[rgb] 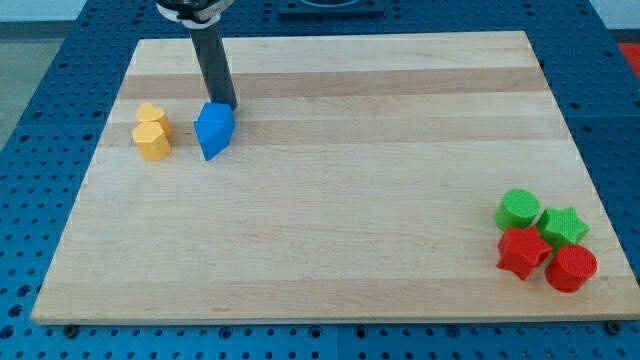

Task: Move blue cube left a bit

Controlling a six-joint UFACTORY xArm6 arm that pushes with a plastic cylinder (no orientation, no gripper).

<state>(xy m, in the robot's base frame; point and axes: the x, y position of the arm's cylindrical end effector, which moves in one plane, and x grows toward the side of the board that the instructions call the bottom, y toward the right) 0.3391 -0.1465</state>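
A blue block (214, 130) lies in the upper left part of the wooden board (330, 200); its shape looks pointed at the bottom rather than a plain cube. My tip (228, 106) stands just above and slightly right of the blue block, touching or almost touching its top right edge. The dark rod rises from there to the view's top. Two yellow blocks lie a short way to the left of the blue block, apart from it.
At the lower right sits a tight cluster: a green cylinder (518, 210), a green star (563, 226), a red star (522, 251) and a red cylinder (571, 267). The board rests on a blue perforated table (40, 150).
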